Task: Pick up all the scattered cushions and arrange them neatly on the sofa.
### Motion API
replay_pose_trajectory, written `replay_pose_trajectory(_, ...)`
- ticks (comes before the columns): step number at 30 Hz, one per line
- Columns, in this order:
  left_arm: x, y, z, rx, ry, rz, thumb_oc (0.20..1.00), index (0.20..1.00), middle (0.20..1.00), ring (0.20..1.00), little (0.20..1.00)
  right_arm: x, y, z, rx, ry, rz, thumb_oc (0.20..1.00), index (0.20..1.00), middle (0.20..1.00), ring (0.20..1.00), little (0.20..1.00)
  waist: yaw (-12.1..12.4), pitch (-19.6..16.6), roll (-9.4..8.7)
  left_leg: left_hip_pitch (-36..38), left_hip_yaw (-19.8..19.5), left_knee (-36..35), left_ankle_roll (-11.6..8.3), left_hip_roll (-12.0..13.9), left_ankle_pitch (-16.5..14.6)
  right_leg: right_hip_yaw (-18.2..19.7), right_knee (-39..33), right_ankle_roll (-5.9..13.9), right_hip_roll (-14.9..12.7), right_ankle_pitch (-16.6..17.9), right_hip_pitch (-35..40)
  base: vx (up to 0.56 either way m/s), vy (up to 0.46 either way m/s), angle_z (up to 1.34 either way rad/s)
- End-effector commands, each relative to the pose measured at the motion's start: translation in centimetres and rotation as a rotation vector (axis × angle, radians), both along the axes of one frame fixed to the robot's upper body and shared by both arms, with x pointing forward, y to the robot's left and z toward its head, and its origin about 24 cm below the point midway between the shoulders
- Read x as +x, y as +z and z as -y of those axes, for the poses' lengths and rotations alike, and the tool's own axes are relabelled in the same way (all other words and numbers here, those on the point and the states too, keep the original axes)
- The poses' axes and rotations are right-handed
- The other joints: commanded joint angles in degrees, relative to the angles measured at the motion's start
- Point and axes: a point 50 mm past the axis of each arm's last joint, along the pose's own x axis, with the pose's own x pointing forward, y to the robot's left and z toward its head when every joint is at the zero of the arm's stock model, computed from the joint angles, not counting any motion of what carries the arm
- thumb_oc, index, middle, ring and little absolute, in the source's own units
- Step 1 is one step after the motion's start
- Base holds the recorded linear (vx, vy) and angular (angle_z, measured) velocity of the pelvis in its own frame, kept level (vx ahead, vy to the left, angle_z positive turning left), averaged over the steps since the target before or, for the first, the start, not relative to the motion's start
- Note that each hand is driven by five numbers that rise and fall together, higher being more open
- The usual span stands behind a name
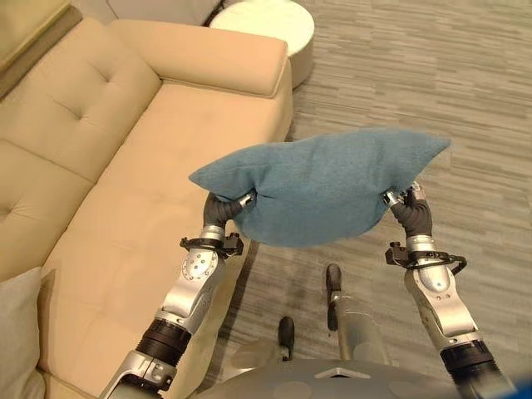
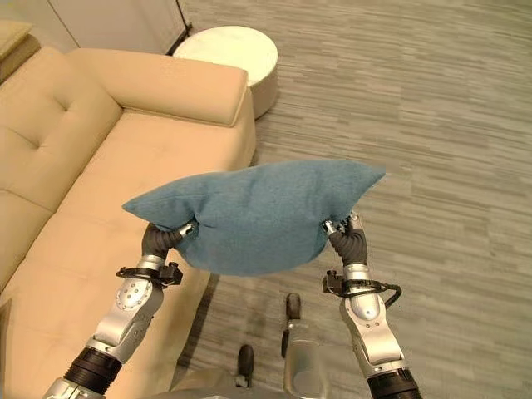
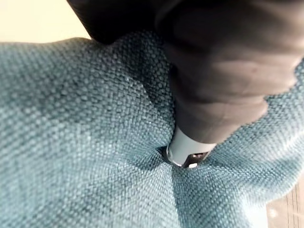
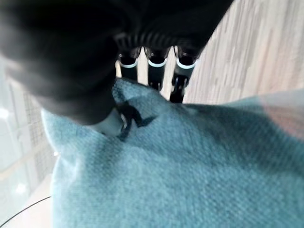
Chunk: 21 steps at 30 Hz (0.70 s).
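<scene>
At nine o'clock in the head views lies the beige sofa point(image 1: 125, 191), its padded arm point(image 1: 212, 58) running toward twelve o'clock, where a round white stool point(image 1: 274, 25) stands on the grey striped floor point(image 1: 432, 91) just past the arm's end. A grey cushion point(image 1: 17, 332) sits at the sofa's near end, at about eight o'clock. In the middle, a blue cushion point(image 1: 320, 195) hangs in the air over the sofa's front edge and the floor beside it, held up between both hands. The left hand point(image 1: 233, 205) grips the cushion's left end at about nine o'clock of the cushion, its thumb point(image 3: 187, 152) pressed into the cloth so that the weave dimples around it. The right hand point(image 1: 405, 199) clasps the cushion's right end at about four o'clock, under its pointed corner; there the fingers point(image 4: 154, 66) reach over the edge of the cloth while the thumb point(image 4: 111, 123) digs in from the other side, pinching it.
</scene>
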Motion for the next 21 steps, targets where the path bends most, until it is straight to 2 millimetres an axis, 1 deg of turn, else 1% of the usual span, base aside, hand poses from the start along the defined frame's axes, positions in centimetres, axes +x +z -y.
replay_pose_trajectory(1, 0.6, 6.3, 3.8, -0.111, -0.202, 0.326, 0.200, 0.200, 0.200, 0.200, 0.200, 0.5, 5.1, -2.2, -0.023, 0.123, 0.288, 0.200, 0.200, 0.200, 0.200, 0.200, -1.3, -4.3, -0.87, -7.7, 3.7, 11.9, -2.30, 4.2, -3.4, -2.8, -5.8, 5.06, 0.8, -5.1, 10.1, 0.14, -0.203, 0.45)
replay_pose_trajectory(2, 0.8, 6.4, 4.0, -0.120, -0.207, 0.328, 0.200, 0.200, 0.200, 0.200, 0.200, 0.4, 5.2, -2.0, -0.020, 0.116, 0.293, 0.200, 0.200, 0.200, 0.200, 0.200, -1.4, -3.9, -0.98, -9.5, 3.6, 16.0, -3.09, 4.7, -2.1, -3.1, -6.0, 4.42, 1.0, -5.5, 11.2, 0.12, -0.202, 0.50)
replay_pose_trajectory(3, 0.9, 6.5, 4.1, -0.124, -0.212, 0.332, 0.200, 0.200, 0.200, 0.200, 0.200, 0.4, 5.3, -1.8, -0.024, 0.110, 0.299, 0.200, 0.200, 0.200, 0.200, 0.200, -1.3, -3.4, -1.22, -11.3, 3.4, 19.7, -3.72, 4.8, -0.3, -3.3, -6.2, 3.89, 1.0, -5.8, 12.0, 0.10, -0.175, 0.52)
replay_pose_trajectory(4, 0.9, 6.7, 4.2, -0.128, -0.212, 0.337, 0.200, 0.200, 0.200, 0.200, 0.200, 0.4, 5.4, -1.7, -0.024, 0.105, 0.300, 0.200, 0.200, 0.200, 0.200, 0.200, -1.4, -3.0, -1.38, -13.2, 3.4, 23.1, -4.05, 4.8, 1.0, -3.6, -6.6, 3.37, 1.2, -6.0, 12.6, 0.08, -0.158, 0.34)
replay_pose_trajectory(5, 1.0, 6.8, 4.2, -0.131, -0.207, 0.342, 0.200, 0.200, 0.200, 0.200, 0.200, 0.5, 5.4, -1.6, -0.023, 0.098, 0.301, 0.200, 0.200, 0.200, 0.200, 0.200, -1.4, -2.6, -1.68, -15.0, 4.2, 26.0, -4.24, 5.4, 2.2, -4.1, -7.1, 2.87, 1.2, -6.4, 13.3, 0.08, -0.139, 0.12)
replay_pose_trajectory(6, 1.1, 7.0, 4.2, -0.134, -0.207, 0.346, 0.200, 0.200, 0.200, 0.200, 0.200, 0.6, 5.4, -1.5, -0.018, 0.093, 0.298, 0.200, 0.200, 0.200, 0.200, 0.200, -1.4, -2.4, -1.79, -16.5, 5.1, 27.5, -3.96, 6.1, 2.3, -4.6, -7.3, 2.56, 1.3, -6.8, 13.8, 0.16, -0.135, 0.15)
replay_pose_trajectory(7, 1.1, 6.8, 4.3, -0.132, -0.209, 0.337, 0.200, 0.200, 0.200, 0.200, 0.200, 0.6, 5.5, -1.4, -0.017, 0.084, 0.303, 0.200, 0.200, 0.200, 0.200, 0.200, -1.2, -2.5, -2.10, -17.9, 6.8, 25.2, -3.27, 6.5, 0.9, -5.2, -8.1, 2.58, 1.2, -7.2, 14.9, 0.28, -0.117, 0.14)
replay_pose_trajectory(8, 1.1, 6.4, 4.3, -0.121, -0.212, 0.323, 0.200, 0.200, 0.200, 0.200, 0.200, 0.7, 5.6, -1.3, -0.019, 0.074, 0.305, 0.200, 0.200, 0.200, 0.200, 0.200, -1.2, -3.2, -2.48, -18.6, 9.0, 20.5, -2.44, 6.9, -0.5, -6.2, -9.0, 3.02, 1.1, -7.7, 15.9, 0.47, -0.108, 0.25)
replay_pose_trajectory(9, 1.3, 6.6, 4.5, -0.113, -0.218, 0.332, 0.200, 0.200, 0.200, 0.200, 0.200, 0.8, 5.8, -1.1, -0.021, 0.056, 0.317, 0.200, 0.200, 0.200, 0.200, 0.200, -0.9, -3.8, -2.07, -21.9, 14.3, 13.6, -2.43, 7.0, 4.5, -7.5, -10.4, 3.36, 2.4, -8.8, 17.6, 0.44, -0.065, 0.18)
replay_pose_trajectory(10, 1.3, 6.7, 4.5, -0.108, -0.220, 0.335, 0.200, 0.200, 0.200, 0.200, 0.200, 0.8, 5.8, -1.1, -0.019, 0.051, 0.319, 0.200, 0.200, 0.200, 0.200, 0.200, -0.5, -4.0, -1.80, -21.7, 15.5, 10.5, -2.50, 6.9, 6.1, -7.4, -10.8, 3.39, 2.9, -9.3, 18.3, 0.38, -0.031, 0.36)
replay_pose_trajectory(11, 1.3, 6.7, 4.6, -0.105, -0.220, 0.337, 0.200, 0.200, 0.200, 0.200, 0.200, 0.9, 5.8, -1.2, -0.017, 0.045, 0.321, 0.200, 0.200, 0.200, 0.200, 0.200, -0.3, -4.0, -1.72, -22.3, 16.2, 9.9, -2.73, 6.6, 7.2, -7.5, -11.0, 3.32, 3.3, -9.6, 19.0, 0.27, 0.024, 0.33)
replay_pose_trajectory(12, 1.3, 6.8, 4.4, -0.105, -0.215, 0.341, 0.200, 0.200, 0.200, 0.200, 0.200, 0.9, 5.7, -1.4, -0.009, 0.052, 0.313, 0.200, 0.200, 0.200, 0.200, 0.200, 0.0, -4.2, -1.45, -21.1, 16.5, 7.6, -2.37, 6.5, 7.0, -7.1, -10.7, 3.36, 3.9, -10.2, 19.7, 0.30, 0.039, 0.04)
replay_pose_trajectory(13, 1.2, 6.7, 4.3, -0.103, -0.214, 0.340, 0.200, 0.200, 0.200, 0.200, 0.200, 0.9, 5.6, -1.5, -0.013, 0.057, 0.312, 0.200, 0.200, 0.200, 0.200, 0.200, 0.1, -4.5, -1.49, -20.1, 15.9, 6.5, -2.14, 6.2, 6.9, -7.1, -10.5, 3.38, 4.0, -10.8, 20.3, 0.31, 0.062, -0.19)
replay_pose_trajectory(15, 0.8, 6.5, 3.9, -0.096, -0.205, 0.330, 0.200, 0.200, 0.200, 0.200, 0.200, 0.9, 5.3, -1.9, -0.009, 0.073, 0.299, 0.200, 0.200, 0.200, 0.200, 0.200, 0.6, -5.1, -1.97, -19.4, 14.7, 7.2, -1.56, 5.3, 6.3, -6.8, -9.6, 3.52, 3.5, -11.8, 21.3, 0.36, 0.093, -0.36)
replay_pose_trajectory(17, 0.4, 6.2, 3.2, -0.085, -0.193, 0.320, 0.200, 0.200, 0.200, 0.200, 0.200, 1.0, 5.0, -2.6, -0.010, 0.109, 0.284, 0.200, 0.200, 0.200, 0.200, 0.200, 1.9, -6.1, -2.46, -17.3, 15.1, 6.8, -0.12, 4.7, 4.5, -5.5, -6.6, 3.88, 2.4, -13.2, 21.8, 0.43, 0.166, -0.63)
replay_pose_trajectory(18, 0.3, 6.1, 2.9, -0.083, -0.184, 0.313, 0.200, 0.200, 0.200, 0.200, 0.200, 1.1, 5.0, -2.9, -0.011, 0.128, 0.277, 0.200, 0.200, 0.200, 0.200, 0.200, 2.5, -6.4, -2.60, -15.9, 15.1, 6.7, 0.87, 3.9, 3.1, -5.1, -2.8, 4.73, 1.3, -13.8, 21.5, 0.25, 0.126, -0.53)
replay_pose_trajectory(19, 0.3, 6.1, 2.9, -0.083, -0.184, 0.313, 0.200, 0.200, 0.200, 0.200, 0.200, 1.1, 5.0, -2.9, -0.011, 0.128, 0.277, 0.200, 0.200, 0.200, 0.200, 0.200, 2.6, -6.6, -2.55, -16.1, 15.1, 6.6, 0.85, 4.0, 3.4, -5.0, -2.9, 4.68, 1.4, -13.6, 21.2, 0.25, 0.140, -0.57)
replay_pose_trajectory(20, 0.3, 6.0, 2.7, -0.080, -0.182, 0.307, 0.200, 0.200, 0.200, 0.200, 0.200, 1.1, 4.9, -3.1, -0.012, 0.138, 0.273, 0.200, 0.200, 0.200, 0.200, 0.200, 2.7, -6.5, -2.45, -15.0, 14.8, 6.3, 1.48, 3.4, 2.6, -4.9, -0.1, 5.40, 0.9, -13.8, 20.6, 0.13, 0.106, -0.25)
replay_pose_trajectory(21, 0.2, 6.0, 2.6, -0.078, -0.180, 0.304, 0.200, 0.200, 0.200, 0.200, 0.200, 1.1, 4.9, -3.2, -0.018, 0.143, 0.273, 0.200, 0.200, 0.200, 0.200, 0.200, 2.8, -6.4, -2.17, -14.4, 14.5, 6.0, 2.11, 3.1, 2.3, -4.7, 3.7, 6.15, 0.2, -12.8, 19.0, 0.28, 0.240, 0.01)
